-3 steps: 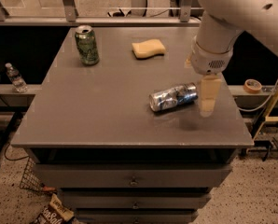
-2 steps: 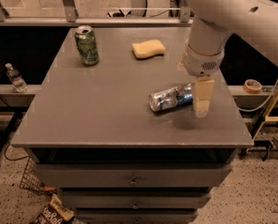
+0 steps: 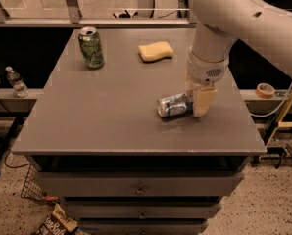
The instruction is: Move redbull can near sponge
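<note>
The redbull can [image 3: 171,105] is a slim silver can with blue patches. It lies on its side on the grey table [image 3: 107,116], right of centre. My gripper [image 3: 197,100] hangs from the white arm and is down at the can's right end, covering that end. The sponge [image 3: 156,51] is pale yellow and lies flat near the table's far edge, well behind the can and a little to its left.
A wider green can [image 3: 91,47] stands upright at the table's far left. A water bottle [image 3: 16,81] stands on a ledge to the left, and a tape roll [image 3: 266,89] lies on the ledge to the right. Drawers sit below the table's front edge.
My gripper has moved left and down onto the right end of the redbull can. The can, sponge and green can have stayed in place.
</note>
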Controlling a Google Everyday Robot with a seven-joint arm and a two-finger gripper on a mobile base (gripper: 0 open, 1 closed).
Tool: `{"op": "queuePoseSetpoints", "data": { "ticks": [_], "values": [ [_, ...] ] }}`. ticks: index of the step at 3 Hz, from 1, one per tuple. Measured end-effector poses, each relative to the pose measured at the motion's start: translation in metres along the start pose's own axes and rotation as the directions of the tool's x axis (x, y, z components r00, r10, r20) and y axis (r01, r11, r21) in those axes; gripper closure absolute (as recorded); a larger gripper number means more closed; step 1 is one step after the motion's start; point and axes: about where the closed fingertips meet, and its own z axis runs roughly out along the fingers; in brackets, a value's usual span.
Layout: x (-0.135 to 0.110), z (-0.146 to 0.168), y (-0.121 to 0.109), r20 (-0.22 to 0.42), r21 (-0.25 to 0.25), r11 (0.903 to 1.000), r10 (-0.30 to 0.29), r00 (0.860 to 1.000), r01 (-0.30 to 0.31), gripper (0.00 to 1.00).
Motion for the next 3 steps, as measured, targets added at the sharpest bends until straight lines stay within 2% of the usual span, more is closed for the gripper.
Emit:
{"op": "queuePoseSetpoints", "data": {
  "ticks": [1,2,3],
  "values": [
    [0.003,-0.003,-0.002,0.017,0.005,1.0000,0.008,1.000,-0.008,0.64],
    [0.022,-0.020,-0.015,0.052,0.055,0.9964,0.062,0.997,-0.065,0.88],
    [0.042,-0.059,-0.044,0.125,0.159,0.9780,0.116,0.985,-0.135,1.00]
  ]
}}
